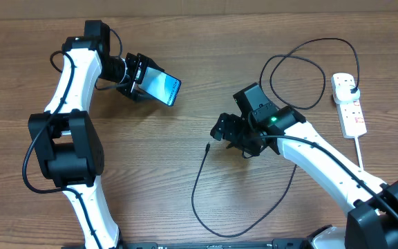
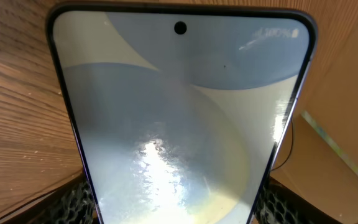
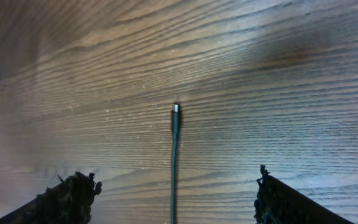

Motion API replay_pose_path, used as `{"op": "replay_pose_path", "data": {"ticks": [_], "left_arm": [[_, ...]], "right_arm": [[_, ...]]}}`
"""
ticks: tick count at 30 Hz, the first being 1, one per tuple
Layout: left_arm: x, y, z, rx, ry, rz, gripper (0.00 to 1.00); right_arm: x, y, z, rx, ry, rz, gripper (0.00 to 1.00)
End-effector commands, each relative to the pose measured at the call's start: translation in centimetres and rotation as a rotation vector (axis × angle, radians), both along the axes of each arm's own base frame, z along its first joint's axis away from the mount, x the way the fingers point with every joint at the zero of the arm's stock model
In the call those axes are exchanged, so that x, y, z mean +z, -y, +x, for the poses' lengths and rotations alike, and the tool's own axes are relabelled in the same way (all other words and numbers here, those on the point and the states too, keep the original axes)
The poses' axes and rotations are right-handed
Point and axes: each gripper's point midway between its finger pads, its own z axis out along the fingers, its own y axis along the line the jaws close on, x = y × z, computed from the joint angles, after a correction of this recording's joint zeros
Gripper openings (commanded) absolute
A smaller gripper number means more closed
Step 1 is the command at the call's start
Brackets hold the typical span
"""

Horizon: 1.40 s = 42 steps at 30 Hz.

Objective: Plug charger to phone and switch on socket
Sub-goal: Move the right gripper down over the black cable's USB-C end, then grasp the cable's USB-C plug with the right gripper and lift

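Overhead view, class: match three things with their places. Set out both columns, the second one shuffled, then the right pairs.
Things:
1. slim smartphone with light blue screen
2. white oblong power strip
3. connector tip of the thin black cable
Places:
A. loose on the wooden table, near the open right fingers
B. clamped in the left fingers
C. at the table's far right
Pairs: 1-B; 2-C; 3-A

Even light, glare on phone (image 2: 179,124) (close-up), edges dim

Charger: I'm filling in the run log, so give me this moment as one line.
left fingers: clamped on phone | right fingers: open above charger tip, no contact | socket: untouched
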Motion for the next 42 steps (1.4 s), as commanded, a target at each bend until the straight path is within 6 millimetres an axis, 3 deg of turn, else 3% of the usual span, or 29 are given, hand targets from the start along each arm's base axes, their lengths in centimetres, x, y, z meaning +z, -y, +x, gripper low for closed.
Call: {"op": "replay_pose_path", "data": {"ticks": [1,22,35,42], "left_arm": [[1.8,0.9,0.5,-0.009,0.032,-0.057,0.46],[1.8,0.9,0.5,-0.010,0.034,-0.056,0.46],[1.6,0.7,0.5,-0.008,0.033,-0.036,0.46],[1.6,0.7,0.5,-0.007,0.033,-0.036,0.45]], "right_arm": [[-0.6,0.1,-0.1,-0.032,-0.007,-0.006,0.84],[-1.7,-1.8,-0.3,-0.003,0.037,-0.035,0.77],[-5.4,-3.3,-0.7,0.002,-0.053,-0.031,0.49],[-7.1,-4.4,-1.7,-0.003,-0.093,-0.042,0.41]]}}
